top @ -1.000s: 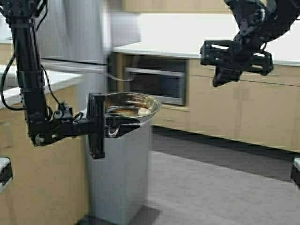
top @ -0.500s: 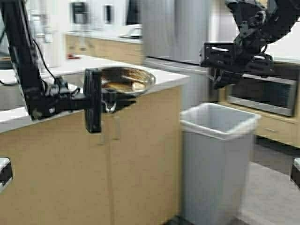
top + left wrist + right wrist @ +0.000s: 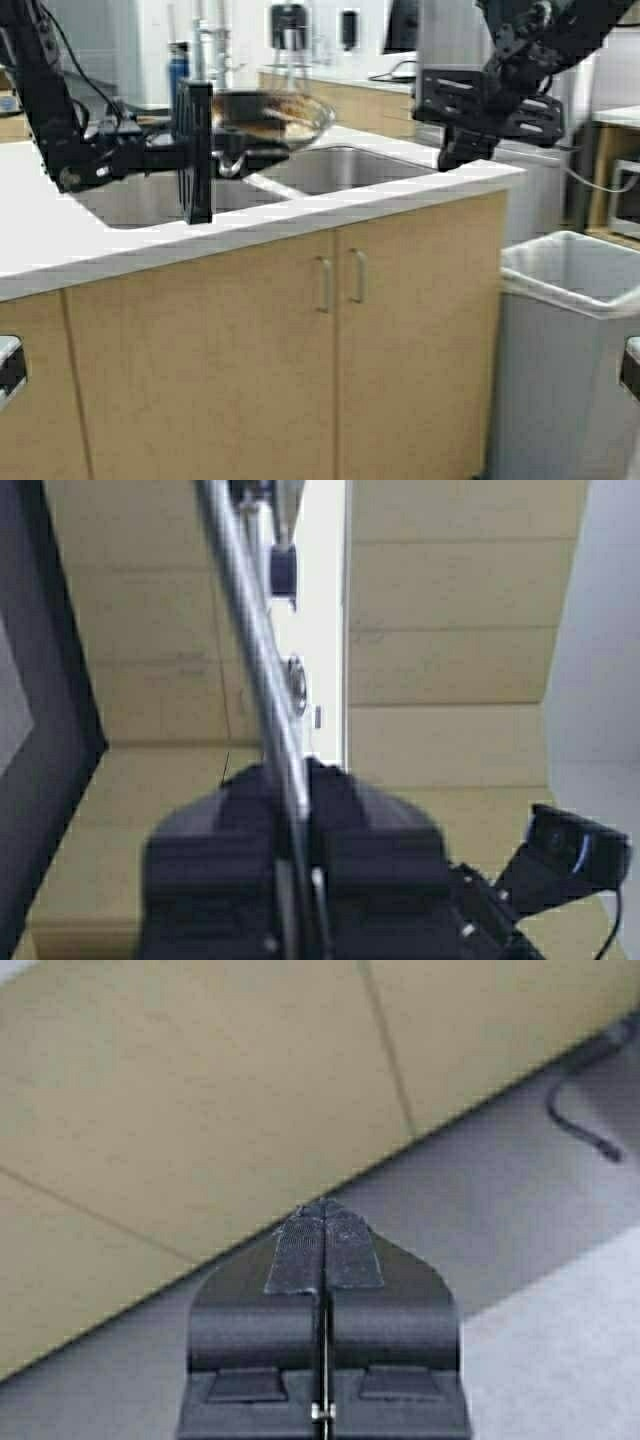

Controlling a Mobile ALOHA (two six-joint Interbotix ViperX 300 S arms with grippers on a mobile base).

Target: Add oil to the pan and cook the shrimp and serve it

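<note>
My left gripper (image 3: pixel 226 156) is shut on the short handle of the steel pan (image 3: pixel 268 112) and holds it level in the air above the sink counter. A pale blurred piece in the pan (image 3: pixel 290 120) looks like the shrimp. In the left wrist view the pan's handle and rim (image 3: pixel 250 640) run out as a steel strip from between my shut fingers (image 3: pixel 345 810). My right gripper (image 3: pixel 452 158) hangs shut and empty over the counter's right end; in its wrist view (image 3: pixel 323 1212) it is above cabinet fronts and grey floor. The oil jug is out of view.
A white counter (image 3: pixel 150 250) with a double steel sink (image 3: pixel 340 165) stands before me, with a faucet (image 3: pixel 205 40) and a blue bottle (image 3: pixel 178 60) behind. A lined bin (image 3: pixel 575 275) stands at the right. Wooden cabinet doors (image 3: pixel 300 350) are below.
The robot has moved: the whole scene has slid to the right, the bin going from the middle to the right edge. The sink counter now fills the view. Both grippers stay shut, but the left one has risen.
</note>
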